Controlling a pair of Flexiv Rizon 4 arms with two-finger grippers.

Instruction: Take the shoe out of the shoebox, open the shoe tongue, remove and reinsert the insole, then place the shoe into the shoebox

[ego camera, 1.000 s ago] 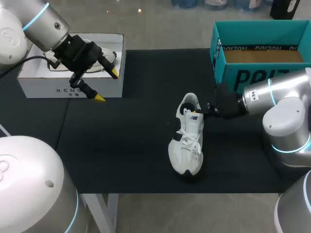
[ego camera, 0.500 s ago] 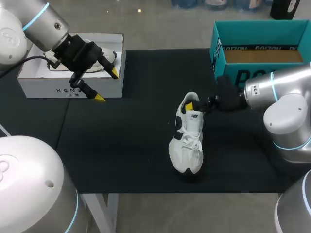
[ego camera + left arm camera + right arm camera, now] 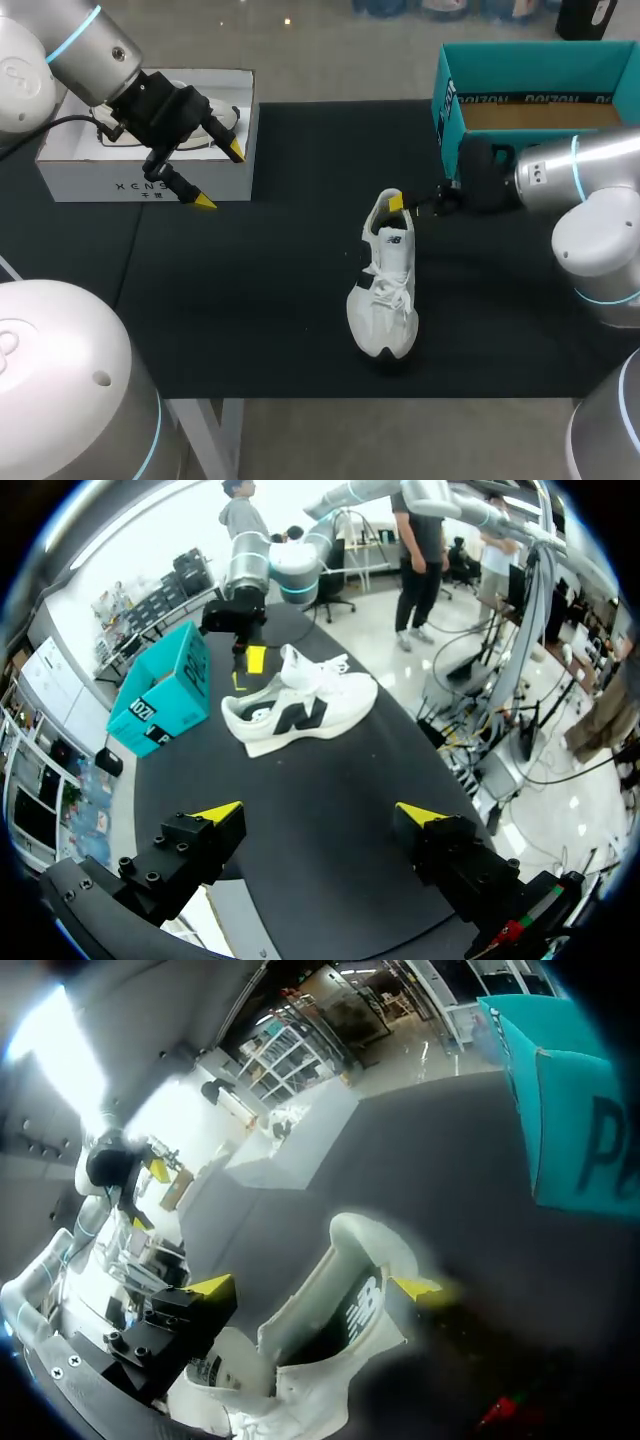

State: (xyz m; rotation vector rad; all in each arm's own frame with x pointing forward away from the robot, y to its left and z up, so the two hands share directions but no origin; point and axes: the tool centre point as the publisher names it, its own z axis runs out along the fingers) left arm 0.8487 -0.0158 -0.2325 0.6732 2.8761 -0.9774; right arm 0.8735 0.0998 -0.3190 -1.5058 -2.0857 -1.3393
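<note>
A white shoe (image 3: 384,285) with a black logo lies on the black mat (image 3: 270,300), its toe toward the front edge and its heel toward the back. My right gripper (image 3: 407,205) comes in from the right and hovers at the heel. In the right wrist view it (image 3: 312,1287) stands open, the heel collar (image 3: 345,1260) between its spread yellow tips with nothing gripped. The teal shoebox (image 3: 540,100) stands behind it at the back right. My left gripper (image 3: 220,176) hangs open at the back left; in its own view (image 3: 320,813) the shoe (image 3: 300,700) lies well ahead.
A white box (image 3: 150,145) sits at the back left corner, just under my left gripper. The teal shoebox (image 3: 170,685) shows beyond the shoe in the left wrist view. The mat's front edge runs close in front of the shoe's toe.
My right gripper has opened from shut and moved from the shoe's side up toward the back of the heel. The shoe has barely shifted. My left arm has stayed still.
</note>
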